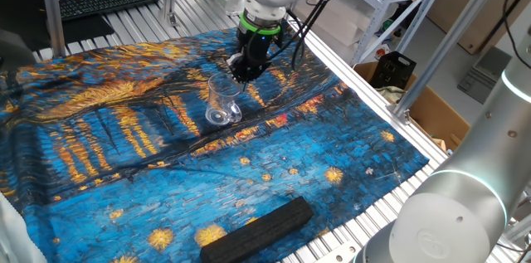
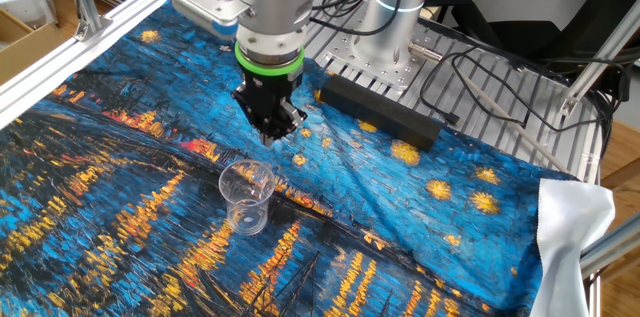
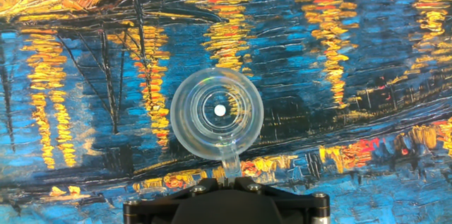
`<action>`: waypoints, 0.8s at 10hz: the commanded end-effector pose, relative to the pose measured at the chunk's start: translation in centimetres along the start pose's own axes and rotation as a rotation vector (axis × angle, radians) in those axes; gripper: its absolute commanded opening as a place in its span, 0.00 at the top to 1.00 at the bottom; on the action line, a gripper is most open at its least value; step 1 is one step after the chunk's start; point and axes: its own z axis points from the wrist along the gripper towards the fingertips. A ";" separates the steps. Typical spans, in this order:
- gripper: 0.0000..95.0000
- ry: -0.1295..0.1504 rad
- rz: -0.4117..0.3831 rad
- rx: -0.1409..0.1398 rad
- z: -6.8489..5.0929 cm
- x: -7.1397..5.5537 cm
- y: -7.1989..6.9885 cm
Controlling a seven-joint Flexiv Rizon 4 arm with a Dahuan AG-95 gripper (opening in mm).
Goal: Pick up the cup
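Cup (image 3: 217,113) stands upright on the worktop (image 1: 274,163); end effector (image 2: 272,129), fingers seemingly together, must spread, centre, then descend.

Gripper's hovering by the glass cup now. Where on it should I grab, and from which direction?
Grip the cup at its rim wall, coming straight down from above. It stands upright on the painted cloth with its mouth open to the gripper, so one finger can probably go inside and one outside. The clear round wall is slippery, so centre the pinch. The gripper is closed.
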 end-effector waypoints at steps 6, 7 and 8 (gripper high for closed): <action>0.20 0.040 -0.007 0.001 -0.2 -0.8 -0.1; 0.20 0.039 -0.007 0.005 -0.4 -1.5 0.0; 0.20 0.039 -0.007 0.005 -0.5 -2.1 0.0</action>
